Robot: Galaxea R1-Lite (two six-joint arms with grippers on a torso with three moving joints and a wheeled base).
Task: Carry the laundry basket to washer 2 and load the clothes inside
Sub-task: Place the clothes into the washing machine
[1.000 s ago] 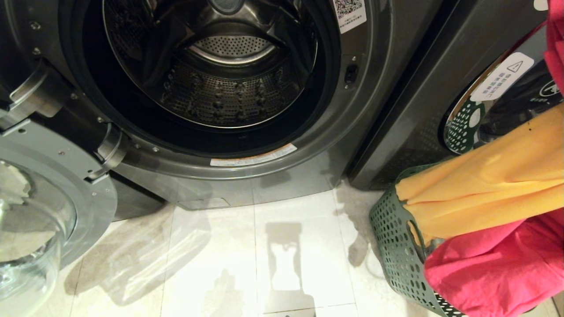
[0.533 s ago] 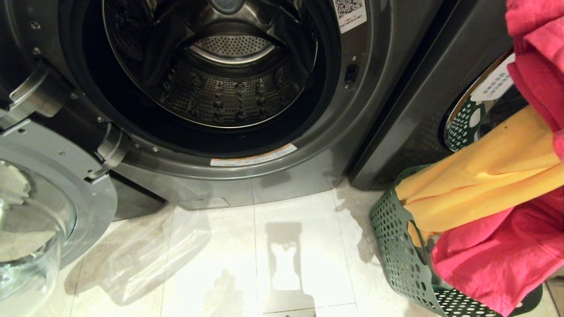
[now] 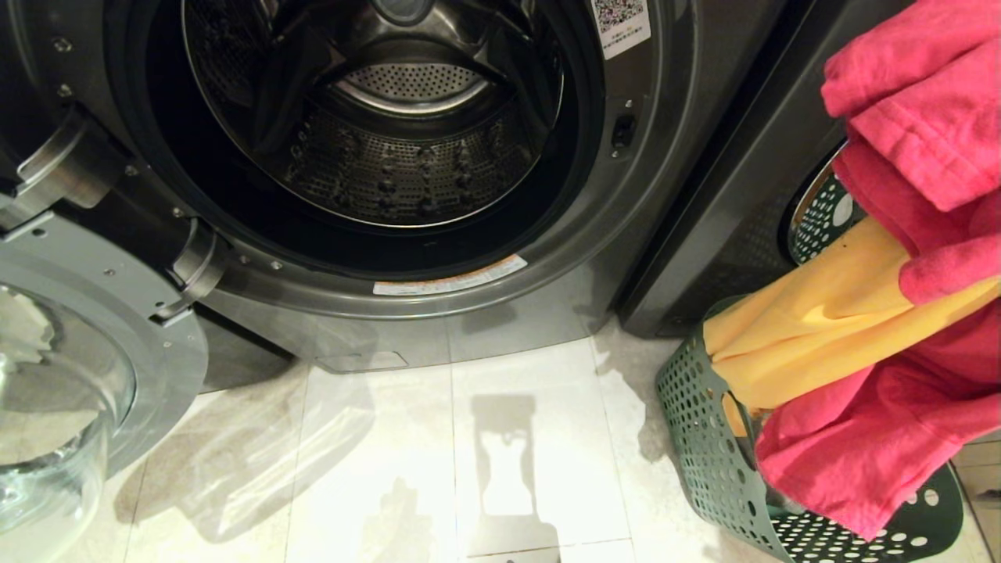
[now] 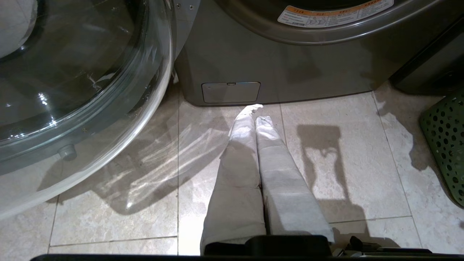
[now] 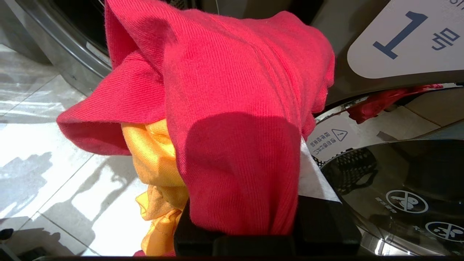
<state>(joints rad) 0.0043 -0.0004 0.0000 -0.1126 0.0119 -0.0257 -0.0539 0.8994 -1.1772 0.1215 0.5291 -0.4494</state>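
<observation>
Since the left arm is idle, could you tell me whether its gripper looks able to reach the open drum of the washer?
Probably yes: the left gripper hangs shut over bare floor tiles, the door swung aside, the drum unobstructed.

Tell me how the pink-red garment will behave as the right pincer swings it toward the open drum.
Probably floppy: the pink-red garment folds over the right pincer and its tail hangs into the laundry basket. It may drag the yellow garment along, since both look bunched together in the wrist view. The trailing cloth could snag the drum rim.
</observation>
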